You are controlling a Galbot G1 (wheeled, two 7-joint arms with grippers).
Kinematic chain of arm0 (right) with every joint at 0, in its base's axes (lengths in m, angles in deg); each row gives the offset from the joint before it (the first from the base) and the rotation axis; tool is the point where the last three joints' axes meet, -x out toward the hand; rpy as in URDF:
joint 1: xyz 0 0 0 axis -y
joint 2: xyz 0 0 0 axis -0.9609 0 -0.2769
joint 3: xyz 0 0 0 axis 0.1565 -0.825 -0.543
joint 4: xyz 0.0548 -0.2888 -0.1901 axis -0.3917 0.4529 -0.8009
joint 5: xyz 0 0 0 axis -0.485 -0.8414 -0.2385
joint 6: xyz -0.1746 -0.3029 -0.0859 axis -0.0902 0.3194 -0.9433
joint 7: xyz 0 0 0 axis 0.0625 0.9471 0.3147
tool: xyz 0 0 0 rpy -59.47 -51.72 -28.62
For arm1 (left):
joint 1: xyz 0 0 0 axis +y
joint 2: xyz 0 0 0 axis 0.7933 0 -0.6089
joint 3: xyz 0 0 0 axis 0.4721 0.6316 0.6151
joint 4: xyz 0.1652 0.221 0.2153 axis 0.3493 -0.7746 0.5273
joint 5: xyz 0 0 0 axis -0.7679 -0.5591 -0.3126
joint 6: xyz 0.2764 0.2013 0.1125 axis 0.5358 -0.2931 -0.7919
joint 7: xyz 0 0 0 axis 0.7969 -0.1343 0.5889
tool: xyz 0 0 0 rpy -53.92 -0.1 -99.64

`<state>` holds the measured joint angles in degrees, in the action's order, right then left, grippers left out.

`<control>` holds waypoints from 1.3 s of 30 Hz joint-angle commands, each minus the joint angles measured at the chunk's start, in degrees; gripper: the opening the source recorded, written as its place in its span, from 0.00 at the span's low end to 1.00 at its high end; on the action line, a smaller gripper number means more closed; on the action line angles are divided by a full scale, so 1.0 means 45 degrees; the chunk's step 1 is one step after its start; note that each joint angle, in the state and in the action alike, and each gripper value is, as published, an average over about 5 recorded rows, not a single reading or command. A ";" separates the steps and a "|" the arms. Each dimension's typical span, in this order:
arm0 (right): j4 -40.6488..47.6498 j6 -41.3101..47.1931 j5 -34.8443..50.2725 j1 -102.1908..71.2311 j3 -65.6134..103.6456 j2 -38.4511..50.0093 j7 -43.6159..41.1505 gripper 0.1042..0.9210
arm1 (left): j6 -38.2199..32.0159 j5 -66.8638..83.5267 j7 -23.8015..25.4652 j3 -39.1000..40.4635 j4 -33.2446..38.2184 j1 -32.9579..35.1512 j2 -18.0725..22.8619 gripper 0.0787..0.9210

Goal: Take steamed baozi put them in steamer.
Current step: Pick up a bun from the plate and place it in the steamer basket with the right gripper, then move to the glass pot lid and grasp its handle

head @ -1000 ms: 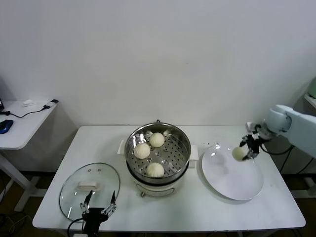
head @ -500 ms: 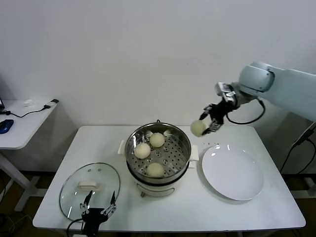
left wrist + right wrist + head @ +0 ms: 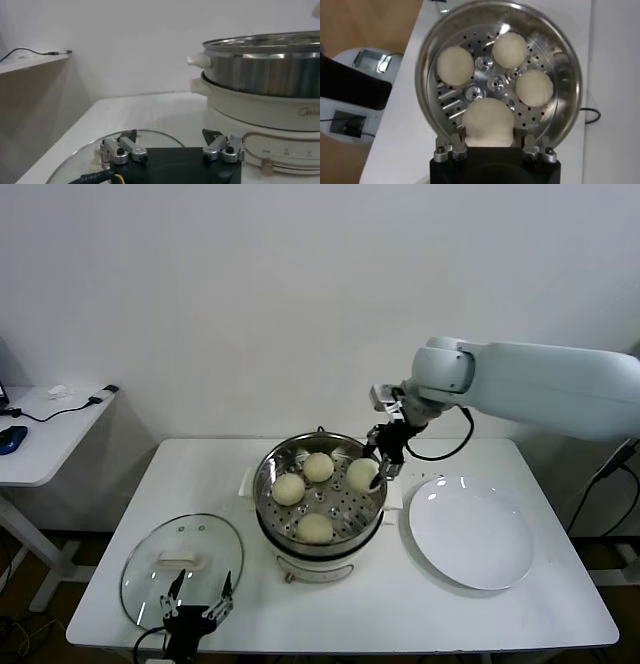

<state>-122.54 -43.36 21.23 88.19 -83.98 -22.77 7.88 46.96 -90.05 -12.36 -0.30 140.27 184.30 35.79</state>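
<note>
Right pincer (image 3: pixel 377 468) clamps 4th baozi (image 3: pixel 488 121) by its flanks over steamer (image 3: pixel 372 509) rim, 3 others beyond; soft, light, easily dented; left pincer (image 3: pixel 170 148) apart, parked by lid (image 3: pixel 150 559).

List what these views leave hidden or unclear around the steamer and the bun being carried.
- Right gripper fingers: in the right wrist view the held baozi covers their tips.
- Whether that baozi touches the steamer floor: not settled in any view.
- Steamer interior: left wrist view shows only its outer wall.
- Glass lid: left gripper overlaps its near edge, head view.
</note>
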 commanded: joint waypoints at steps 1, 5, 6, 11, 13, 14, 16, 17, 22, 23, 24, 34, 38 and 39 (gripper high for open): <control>0.0780 0.0207 -0.1038 -0.1737 0.0173 -0.0950 0.0521 0.65 | 0.0061 0.0020 0.0018 -0.0019 -0.0028 -0.0064 0.0024 0.88; 0.0986 0.0189 -0.1085 -0.2181 0.0414 -0.1131 0.0578 0.65 | 0.0094 0.0055 0.0023 -0.0050 -0.0074 -0.0130 0.0023 0.88; 0.1010 0.0186 -0.1101 -0.2246 0.0445 -0.1163 0.0557 0.65 | 0.0102 0.0065 0.0025 -0.0055 -0.0086 -0.0143 0.0023 0.88; 0.1042 0.0064 -0.1266 -0.2252 0.0471 -0.1203 0.0237 0.65 | 0.0133 0.0100 0.0039 -0.0076 -0.0118 -0.0179 0.0018 0.88; 0.1058 -0.0074 -0.1380 -0.2150 0.0520 -0.1191 0.0148 0.65 | 0.0143 0.0106 0.0044 -0.0081 -0.0120 -0.0198 0.0018 0.88; 0.1071 -0.0190 -0.1458 -0.2082 0.0559 -0.1175 0.0131 0.66 | 0.0145 0.0108 0.0047 -0.0081 -0.0117 -0.0202 0.0019 0.88; 0.1116 -0.0441 -0.1614 -0.1926 0.0675 -0.1123 0.0145 0.68 | 0.0148 0.0110 0.0051 -0.0079 -0.0112 -0.0206 0.0020 0.88; 0.1166 -0.0633 -0.1683 -0.1827 0.0763 -0.1082 0.0131 0.71 | 0.0146 0.0107 0.0053 -0.0077 -0.0114 -0.0205 0.0020 0.88; 0.1522 -0.1765 -0.1752 -0.1274 0.1308 -0.0815 -0.0607 0.85 | 0.0156 0.0095 0.0050 -0.0041 -0.0108 -0.0204 0.0028 0.88; 0.1553 -0.1967 -0.1665 -0.1155 0.1413 -0.0726 -0.0836 0.87 | 0.0165 0.0099 0.0048 -0.0031 -0.0097 -0.0198 0.0030 0.88; 0.1570 -0.2127 -0.1476 -0.1031 0.1551 -0.0601 -0.1030 0.87 | 0.0191 0.0114 0.0047 -0.0025 -0.0081 -0.0188 0.0032 0.88; 0.1464 -0.1788 0.2347 -0.2947 0.6690 0.2209 0.3717 0.88 | 0.0127 0.0985 -0.0392 -0.0179 0.0251 -0.0102 -0.0080 0.88; 0.1092 -0.1778 0.1904 -0.5325 1.0299 0.3772 0.6790 0.88 | 0.0253 0.1654 -0.0858 -0.0310 0.0463 -0.0264 -0.0221 0.88; 0.0910 -0.1797 0.1794 -0.6003 1.1231 0.4194 0.7250 0.88 | 0.0353 0.1856 -0.0885 -0.0363 0.0525 -0.0292 -0.0284 0.88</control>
<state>-116.58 -50.65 24.07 77.66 -63.75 -17.59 15.66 47.92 -87.11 -13.46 -1.07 141.24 183.72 35.38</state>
